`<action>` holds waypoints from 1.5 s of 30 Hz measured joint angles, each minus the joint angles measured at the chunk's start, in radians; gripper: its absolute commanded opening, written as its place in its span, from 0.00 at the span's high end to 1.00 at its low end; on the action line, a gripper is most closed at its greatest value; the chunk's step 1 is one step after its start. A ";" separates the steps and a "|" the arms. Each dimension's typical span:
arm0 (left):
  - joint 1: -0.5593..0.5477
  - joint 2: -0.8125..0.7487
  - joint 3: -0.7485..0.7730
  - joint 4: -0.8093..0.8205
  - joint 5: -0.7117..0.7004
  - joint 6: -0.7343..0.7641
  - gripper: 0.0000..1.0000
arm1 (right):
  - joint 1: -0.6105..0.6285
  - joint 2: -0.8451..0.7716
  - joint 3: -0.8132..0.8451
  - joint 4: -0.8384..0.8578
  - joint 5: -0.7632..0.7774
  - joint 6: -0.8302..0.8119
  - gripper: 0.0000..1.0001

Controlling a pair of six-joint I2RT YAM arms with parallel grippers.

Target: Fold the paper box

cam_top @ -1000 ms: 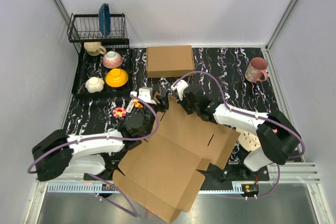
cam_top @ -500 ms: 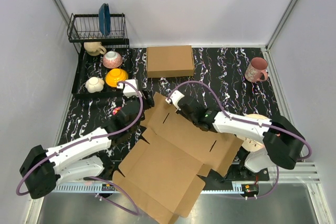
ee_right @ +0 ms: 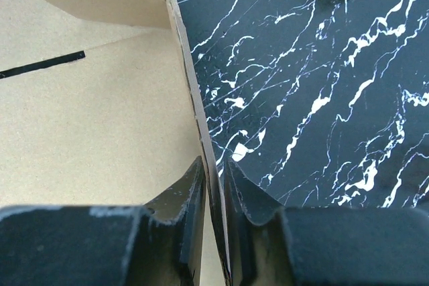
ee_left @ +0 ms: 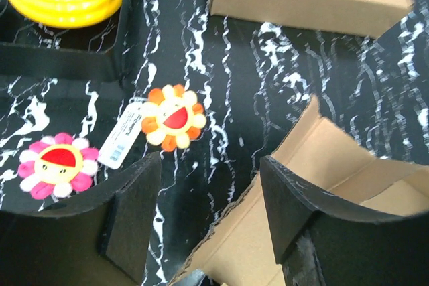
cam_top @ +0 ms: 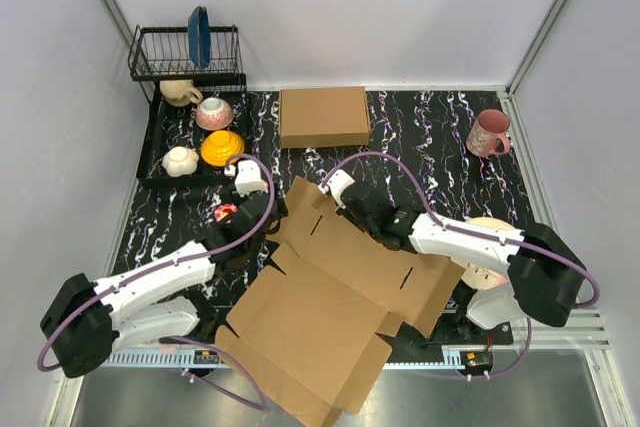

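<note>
The paper box (cam_top: 340, 292) is a large brown cardboard sheet with flaps and slots. It lies mostly flat across the near middle of the table and hangs over the front edge. My right gripper (cam_top: 348, 205) is shut on the sheet's far right edge, and the thin cardboard edge (ee_right: 201, 125) stands pinched between its fingers (ee_right: 213, 165). My left gripper (cam_top: 272, 215) is open at the sheet's far left edge. In the left wrist view (ee_left: 211, 165), one finger is over the black table and the other over the cardboard (ee_left: 335, 159).
A neatly formed brown box (cam_top: 323, 116) stands at the back centre. A dish rack (cam_top: 185, 52) and a tray with bowls, one yellow (cam_top: 221, 148), are at the back left. An orange flower toy (ee_left: 172, 116) and a pink one (ee_left: 55, 165) lie near my left gripper. A pink mug (cam_top: 489, 133) is at the back right.
My left gripper has pulled back leftward from the sheet's far corner, and its arm swung out left. The right gripper keeps hold of the far edge, and the sheet's far corner has settled lower.
</note>
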 measured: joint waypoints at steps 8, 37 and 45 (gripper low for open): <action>0.004 0.000 -0.011 -0.151 0.090 -0.120 0.51 | 0.000 0.058 0.007 -0.023 0.020 0.067 0.80; -0.126 -0.029 -0.068 -0.395 0.321 -0.207 0.57 | 0.000 0.095 0.012 -0.034 0.055 0.121 0.80; -0.125 0.003 -0.079 -0.377 0.364 -0.195 0.81 | 0.000 0.095 0.016 -0.041 0.061 0.120 0.79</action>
